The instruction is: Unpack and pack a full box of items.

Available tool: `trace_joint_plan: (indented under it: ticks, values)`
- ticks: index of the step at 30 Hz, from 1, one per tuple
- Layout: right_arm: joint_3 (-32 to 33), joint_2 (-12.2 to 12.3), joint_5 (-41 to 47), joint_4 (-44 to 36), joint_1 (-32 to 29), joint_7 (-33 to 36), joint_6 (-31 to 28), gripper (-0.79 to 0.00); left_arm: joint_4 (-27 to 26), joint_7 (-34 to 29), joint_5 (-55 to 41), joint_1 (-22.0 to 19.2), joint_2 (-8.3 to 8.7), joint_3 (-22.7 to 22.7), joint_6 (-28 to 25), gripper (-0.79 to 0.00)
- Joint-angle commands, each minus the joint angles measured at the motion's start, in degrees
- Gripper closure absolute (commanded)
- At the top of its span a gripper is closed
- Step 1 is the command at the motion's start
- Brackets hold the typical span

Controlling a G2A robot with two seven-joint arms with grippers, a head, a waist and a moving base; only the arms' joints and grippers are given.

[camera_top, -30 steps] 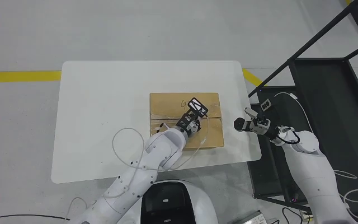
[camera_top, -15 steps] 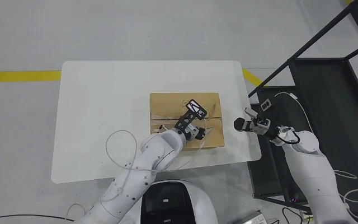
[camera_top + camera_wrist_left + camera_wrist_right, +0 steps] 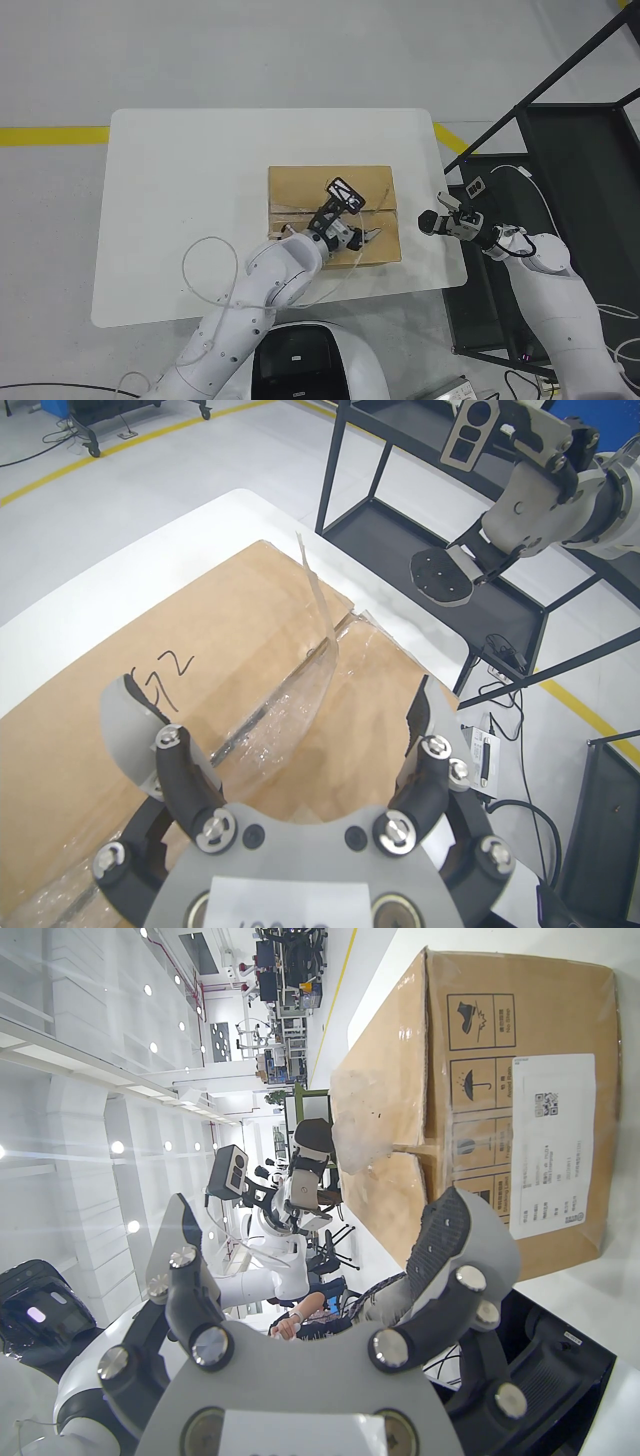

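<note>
Left hand (image 3: 275,705) held released above cardboard box (image 3: 75,725); loose tape strip (image 3: 320,625), seemingly half-peeled, best pinched low and pulled lengthwise. Right hand (image 3: 315,1213) released.

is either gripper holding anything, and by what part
Nothing is held. The left gripper is open over the peeled tape on the box; the right gripper is open too.

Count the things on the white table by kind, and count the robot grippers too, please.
Cardboard box: 1
Clear tape strip, partly peeled from the box: 1
Grippers: 2, the left gripper and the right gripper
Total: 4
</note>
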Motion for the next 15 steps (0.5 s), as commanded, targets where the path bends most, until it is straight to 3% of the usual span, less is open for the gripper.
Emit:
trace_joint_plan:
  ticks: [1,7,15]
  values:
    - [0.0,0.0,0.0,0.0,0.0,0.0,0.0,-0.785,-1.0,-1.6,0.1,1.2,0.30,-0.6,-0.2,-0.785]
    - [0.0,0.0,0.0,0.0,0.0,0.0,0.0,-0.785,-2.2,-4.9,-0.6,2.6,0.74,-1.8,-0.8,-0.785]
    - [0.0,0.0,0.0,0.0,0.0,0.0,0.0,-0.785,2.3,-4.2,-3.6,-0.4,0.07,-1.0,-1.4,-0.785]
